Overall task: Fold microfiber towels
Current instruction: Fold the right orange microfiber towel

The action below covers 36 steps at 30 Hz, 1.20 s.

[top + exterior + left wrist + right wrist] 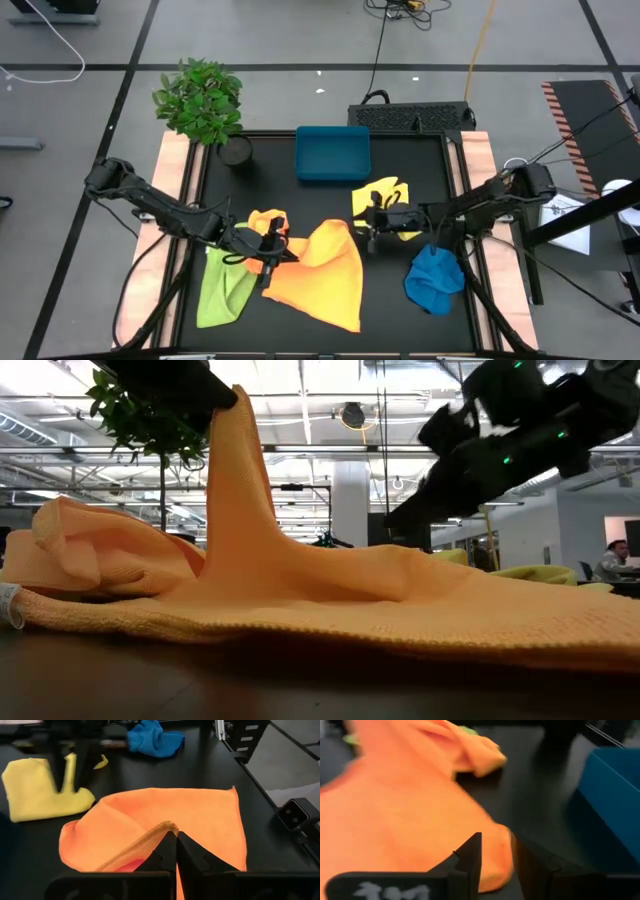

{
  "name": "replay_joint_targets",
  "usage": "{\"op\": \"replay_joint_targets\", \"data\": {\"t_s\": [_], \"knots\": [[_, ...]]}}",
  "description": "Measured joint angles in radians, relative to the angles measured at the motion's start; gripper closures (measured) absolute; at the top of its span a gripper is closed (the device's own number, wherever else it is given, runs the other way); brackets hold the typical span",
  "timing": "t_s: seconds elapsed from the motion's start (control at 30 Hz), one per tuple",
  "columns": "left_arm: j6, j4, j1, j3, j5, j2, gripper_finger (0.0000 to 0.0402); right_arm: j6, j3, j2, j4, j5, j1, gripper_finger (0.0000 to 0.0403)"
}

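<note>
The large golden-orange towel point(325, 275) lies spread on the black table, with its left part pulled up into a peak point(225, 420). My left gripper point(272, 248) is shut on that peak. A redder orange towel point(290, 247) shows beneath it. My right gripper point(372, 228) is open and hovers above the large towel's far right corner point(501, 851); I cannot tell whether it touches it. The pale yellow towel point(385, 203) lies crumpled beside it. The lime green towel point(225, 285) lies at the near left and the blue towel point(435, 280) at the near right. My left gripper pinches the large towel's hemmed edge point(167, 826) between its two shut fingers point(186, 851). It comes slanting down from the table's left. The held part is lifted into a peak and hangs below the fingers, while the rest of the towel lies on the table.
A teal-blue tray point(333, 152) stands at the far middle of the table. A potted plant point(205, 105) stands at the far left corner. Bare black table shows between the tray and the towels.
</note>
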Motion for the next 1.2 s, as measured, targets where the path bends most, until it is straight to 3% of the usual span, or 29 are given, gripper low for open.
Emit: {"op": "replay_joint_targets", "data": {"t_s": [0.27, 0.6, 0.77, 1.03, 1.2], "knots": [[0.004, -0.004, -0.006, 0.000, 0.000, 0.000, 0.0397, -0.037, 0.085, 0.179, 0.000, -0.154, -0.093, 0.0257], [0.004, -0.015, -0.006, 0.000, 0.001, 0.000, 0.0397, -0.108, 0.210, 0.314, -0.116, -0.154, -0.111, 0.0255], [0.004, -0.018, -0.006, 0.000, 0.001, 0.000, 0.0392, -0.109, 0.213, 0.318, -0.119, -0.149, -0.127, 0.0288], [0.003, -0.032, -0.006, 0.000, 0.001, -0.001, 0.0394, -0.106, 0.213, 0.298, -0.107, -0.153, -0.128, 0.0389], [0.002, -0.032, -0.006, 0.000, 0.001, -0.001, 0.0397, -0.089, 0.213, 0.297, -0.097, -0.153, -0.128, 0.0397]]}}
